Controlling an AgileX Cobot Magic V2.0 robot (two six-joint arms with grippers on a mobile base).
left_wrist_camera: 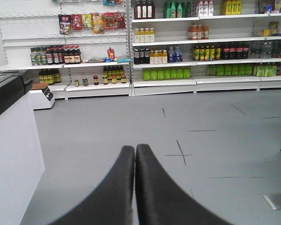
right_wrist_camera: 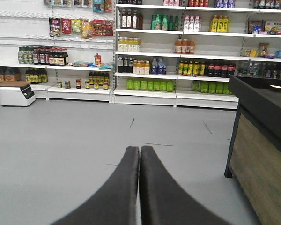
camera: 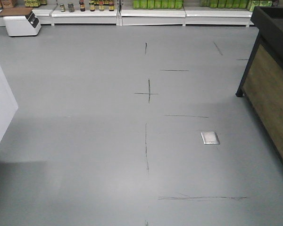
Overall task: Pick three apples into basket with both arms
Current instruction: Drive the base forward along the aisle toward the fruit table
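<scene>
Left gripper (left_wrist_camera: 135,149), w/ two black curved fingers (left_wrist_camera: 112,197), is fully closed: tips pressed together, nothing btwn them. It points over the smooth grey shop floor (left_wrist_camera: 225,136) twd long white store shelves (left_wrist_camera: 164,83) stocked w/ bottles & jars. Right gripper (right_wrist_camera: 139,150) is the same: black fingers (right_wrist_camera: 166,197) touching along the inner edges, holding nothing, aimed at the same shelving. Apples & basket aren't in any view, so can't tell where they are. Front view shows mostly floor, w/ thin black line marks and a black cross mark (camera: 149,93) near the middle. A small square metal floor plate (camera: 210,138) lies to the right of the line marks. A white box-shaped machine w/ brown wooden top (camera: 21,21) sits at the shelf foot, far left. A black-framed counter w/ wood side panel (camera: 271,89) stands at the right edge. A white cabinet w/ black top (left_wrist_camera: 11,154) is at the left edge in the left wrist view.
</scene>
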